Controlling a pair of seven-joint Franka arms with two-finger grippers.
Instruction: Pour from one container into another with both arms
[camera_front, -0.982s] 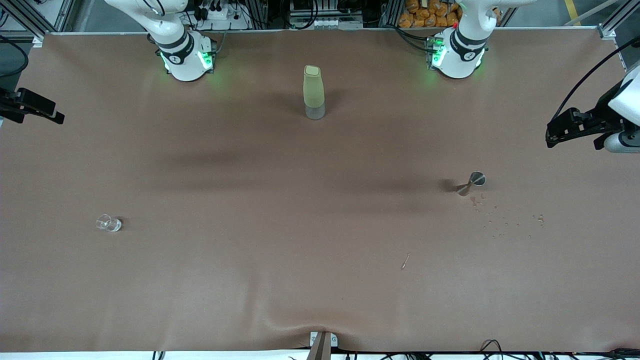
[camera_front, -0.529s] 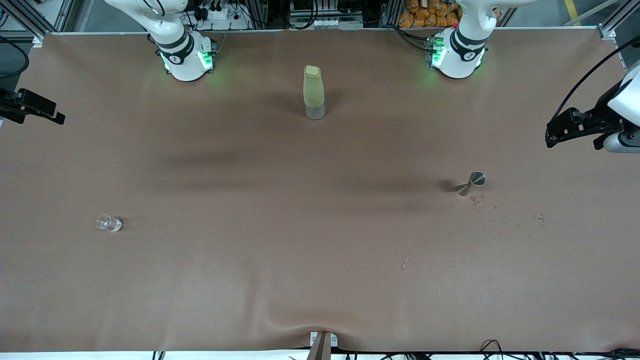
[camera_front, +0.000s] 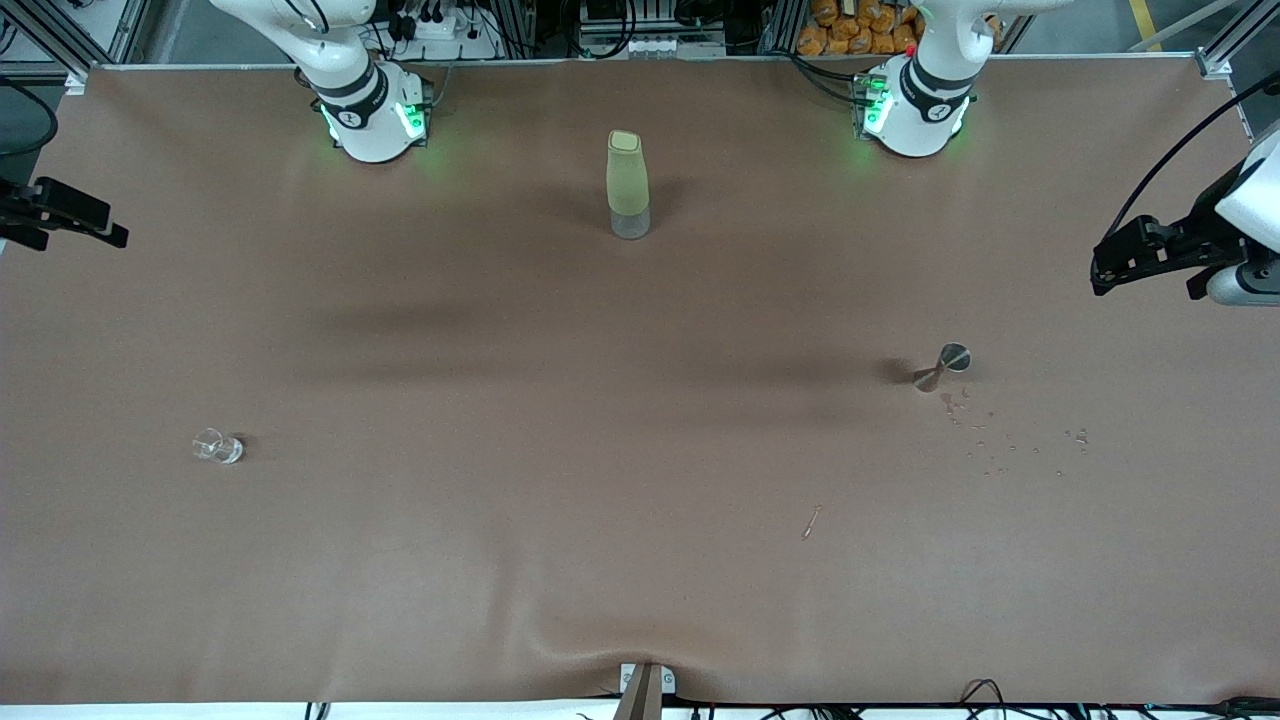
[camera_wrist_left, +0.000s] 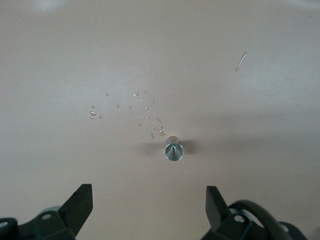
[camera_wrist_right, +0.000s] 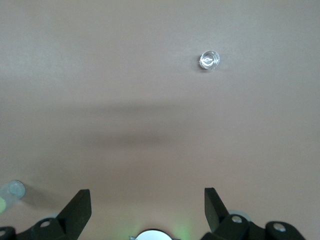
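A small steel jigger (camera_front: 943, 365) stands upright toward the left arm's end of the table, and in the left wrist view the jigger (camera_wrist_left: 173, 151) is seen from above. A little clear glass (camera_front: 218, 447) sits toward the right arm's end; the right wrist view shows the glass (camera_wrist_right: 209, 60) too. My left gripper (camera_front: 1147, 282) hangs open and empty in the air at its end of the table, its fingers (camera_wrist_left: 80, 202) wide apart. My right gripper (camera_front: 72, 235) hovers open and empty at the other end, fingers (camera_wrist_right: 77, 205) spread.
A tall pale green bottle (camera_front: 627, 185) with a clear base stands between the two arm bases. Water droplets (camera_front: 1000, 440) lie on the brown cloth beside the jigger. A small thin scrap (camera_front: 811, 521) lies nearer the front camera.
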